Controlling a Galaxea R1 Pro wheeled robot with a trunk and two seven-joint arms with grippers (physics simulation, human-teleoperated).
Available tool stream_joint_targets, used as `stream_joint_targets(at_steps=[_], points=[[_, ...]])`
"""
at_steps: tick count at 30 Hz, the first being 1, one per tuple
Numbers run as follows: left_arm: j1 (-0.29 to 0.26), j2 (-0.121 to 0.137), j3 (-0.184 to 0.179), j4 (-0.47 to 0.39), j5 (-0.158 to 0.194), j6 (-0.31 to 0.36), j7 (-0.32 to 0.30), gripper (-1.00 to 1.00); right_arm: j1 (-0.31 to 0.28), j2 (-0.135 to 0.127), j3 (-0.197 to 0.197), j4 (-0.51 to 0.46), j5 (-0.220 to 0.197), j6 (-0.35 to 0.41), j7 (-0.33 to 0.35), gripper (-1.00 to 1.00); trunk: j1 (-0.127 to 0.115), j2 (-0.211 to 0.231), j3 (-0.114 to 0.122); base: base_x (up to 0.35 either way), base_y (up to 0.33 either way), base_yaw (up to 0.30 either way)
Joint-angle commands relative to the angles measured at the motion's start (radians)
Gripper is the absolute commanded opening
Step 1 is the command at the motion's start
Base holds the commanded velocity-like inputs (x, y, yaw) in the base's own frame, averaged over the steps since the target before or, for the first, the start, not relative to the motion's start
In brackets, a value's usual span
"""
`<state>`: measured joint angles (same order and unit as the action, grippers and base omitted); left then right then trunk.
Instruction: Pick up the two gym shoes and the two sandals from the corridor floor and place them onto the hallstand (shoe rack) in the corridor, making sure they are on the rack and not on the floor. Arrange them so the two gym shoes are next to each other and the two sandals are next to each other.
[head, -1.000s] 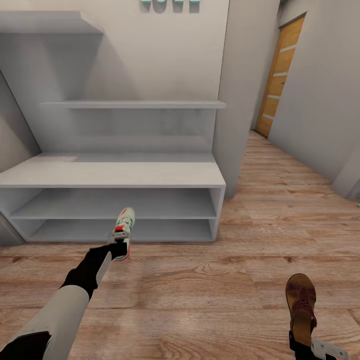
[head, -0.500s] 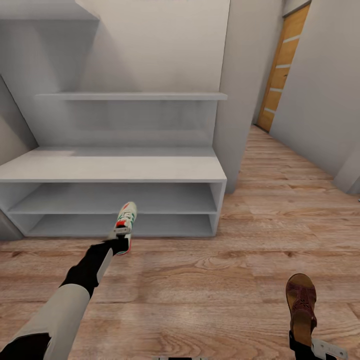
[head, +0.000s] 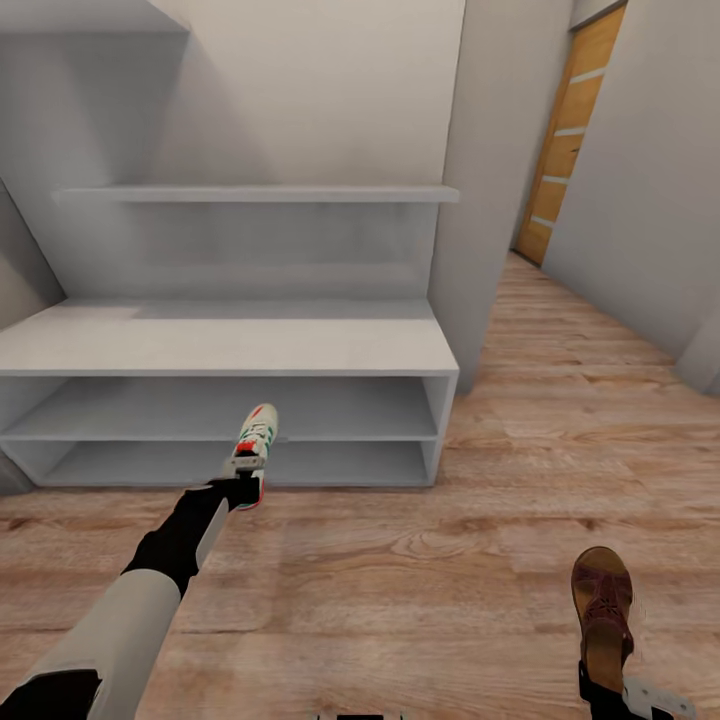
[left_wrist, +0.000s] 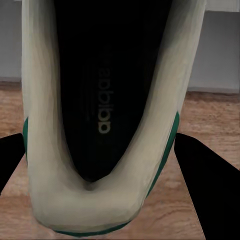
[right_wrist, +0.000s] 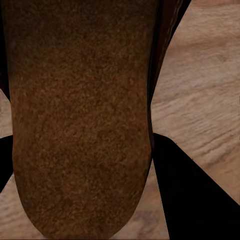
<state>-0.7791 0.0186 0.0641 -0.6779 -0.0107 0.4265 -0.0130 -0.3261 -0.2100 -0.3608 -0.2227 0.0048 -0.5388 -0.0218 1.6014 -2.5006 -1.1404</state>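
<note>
Even, soft simulated light, no glare, faint shadows under the hallstand (head: 230, 350) shelves and on the wall above, slightly soft rendering, wrist close-ups blurred, end-effector fingers (left_wrist: 212, 185) plain black

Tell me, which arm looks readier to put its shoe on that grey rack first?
Probably the left. Its gripper holds the gym shoe out right in front of the hallstand, toe toward the open shelves. The right gripper holds the sandal low, close to the robot, off to the rack's side.

Left claw (head: 240, 487) far forward, right claw (head: 598, 690) low, both clamped.
</note>
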Motion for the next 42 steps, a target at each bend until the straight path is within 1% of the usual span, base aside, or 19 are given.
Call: stream_joint_targets(at_steps=[1,11,22,31,39,42], points=[[0.001,0.0,0.003,-0.002,-0.001,0.005,0.0,-1.0,-0.001,0.0,0.0,0.001,-0.002,-0.003,0.0,-1.0,0.0,0.0,-0.001,0.331,0.0,0.0],[0.005,0.0,0.003,-0.003,0.0,0.003,0.001,-1.0,-0.001,0.0,0.0,0.002,-0.002,-0.003,0.0,-1.0,0.0,0.0,-0.001,0.336,-0.007,0.0],[0.007,0.001,0.003,-0.003,0.0,0.002,0.0,-1.0,-0.001,0.0,0.0,0.002,-0.002,-0.003,0.0,-1.0,0.0,0.0,-0.001,0.309,-0.128,0.0],[0.007,0.001,0.003,-0.005,0.0,0.001,0.0,-1.0,-0.001,0.0,0.0,0.002,-0.002,-0.003,0.0,-1.0,0.0,0.0,-0.001,0.08,-0.039,0.0],[0.007,0.001,0.003,-0.005,0.0,0.001,0.0,-1.0,-0.001,0.0,0.0,0.002,-0.002,-0.003,0.0,-1.0,0.0,0.0,-0.001,0.25,-0.002,0.0],[0.008,0.001,0.003,-0.005,0.0,0.001,0.0,-1.0,-0.001,0.0,0.0,0.002,-0.002,-0.003,0.0,-1.0,0.0,0.0,-0.001,0.1,0.0,0.0]])
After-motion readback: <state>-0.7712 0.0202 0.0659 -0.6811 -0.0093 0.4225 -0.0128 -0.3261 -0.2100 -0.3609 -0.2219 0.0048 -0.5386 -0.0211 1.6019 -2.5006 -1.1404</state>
